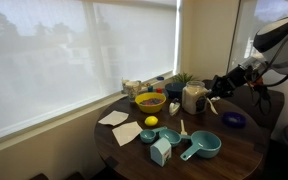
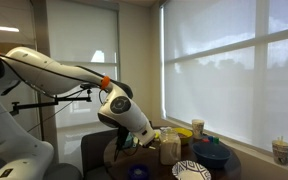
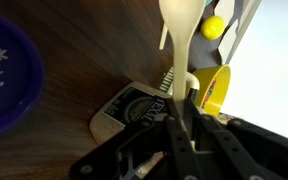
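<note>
My gripper (image 3: 184,112) is shut on the handle of a cream-coloured spoon (image 3: 179,40), whose bowl points away from the jaws in the wrist view. Beyond it lie a tan jar with a dark label (image 3: 134,108), a yellow bowl (image 3: 216,88) and a small yellow ball or lemon (image 3: 214,27). In both exterior views the gripper (image 1: 212,103) (image 2: 134,140) hangs just above the round dark table (image 1: 234,160), right beside the upright jar (image 1: 193,97).
A purple bowl (image 1: 233,119) with white bits stands near the gripper. Three teal measuring cups (image 1: 199,147), a light blue carton (image 1: 161,150), paper napkins (image 1: 114,118), the yellow bowl (image 1: 150,101) and a plant (image 1: 184,78) crowd the table. A striped plate (image 2: 191,170) lies at its edge.
</note>
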{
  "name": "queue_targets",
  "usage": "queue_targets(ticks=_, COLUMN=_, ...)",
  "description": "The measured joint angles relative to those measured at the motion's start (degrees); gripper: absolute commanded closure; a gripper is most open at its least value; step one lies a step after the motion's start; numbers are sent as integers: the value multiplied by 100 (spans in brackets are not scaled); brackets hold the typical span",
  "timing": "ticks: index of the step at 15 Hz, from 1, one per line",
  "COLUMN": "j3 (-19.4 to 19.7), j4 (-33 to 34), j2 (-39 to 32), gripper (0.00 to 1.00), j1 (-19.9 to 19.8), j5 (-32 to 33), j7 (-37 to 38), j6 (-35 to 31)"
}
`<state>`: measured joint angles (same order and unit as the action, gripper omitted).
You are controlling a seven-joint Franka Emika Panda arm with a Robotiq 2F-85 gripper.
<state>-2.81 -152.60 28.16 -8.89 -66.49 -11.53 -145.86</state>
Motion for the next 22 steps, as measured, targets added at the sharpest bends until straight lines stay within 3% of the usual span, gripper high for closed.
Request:
queue_targets(ticks=5, j3=-4, j4=-3, j2=0, gripper=88, j1=5, j5=21, j7=16, j6=-3)
queue_targets(ticks=6, j3=-4, j4=-3, j2=0, gripper=97, j1=5, j5=22, j7=16, j6=-4)
queue_targets(ticks=10, j3=54, j4=-27, j2=-11, gripper=97, j1=70, j5=35, j7=231, j6=-61)
queue_targets(ticks=16, j3=-282, j4=-61, j2=-244, gripper=97, j1=167, j5=696, j7=2151, j6=-237)
queue_targets(ticks=22, j3=-466, j4=-54, j2=-639, gripper=97, j1=165, j5=1956, j7=3860, j6=-209)
